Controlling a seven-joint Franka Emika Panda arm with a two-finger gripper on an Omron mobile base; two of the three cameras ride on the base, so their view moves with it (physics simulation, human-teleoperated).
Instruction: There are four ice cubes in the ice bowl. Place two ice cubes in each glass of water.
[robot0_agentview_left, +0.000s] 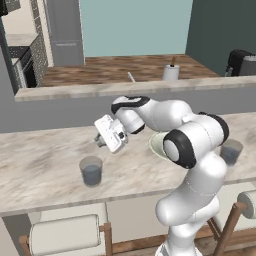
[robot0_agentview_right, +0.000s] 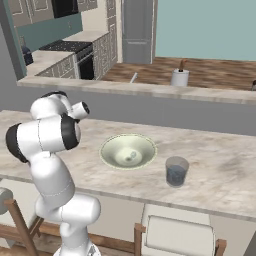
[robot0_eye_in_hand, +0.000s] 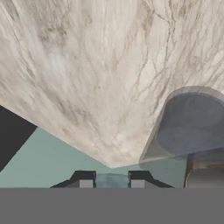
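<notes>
the left glass of water is standing on the desk, and the gripper, hanging above and just beside it, is probably carrying an ice cube clamped between its fingertips to drop in. the ice bowl is sitting mid-desk, seemingly holding two cubes, with the other glass just right of it.

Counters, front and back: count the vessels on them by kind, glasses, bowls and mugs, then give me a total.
Glasses of water: 2
Ice bowl: 1
Mugs: 0
Total: 3
</notes>
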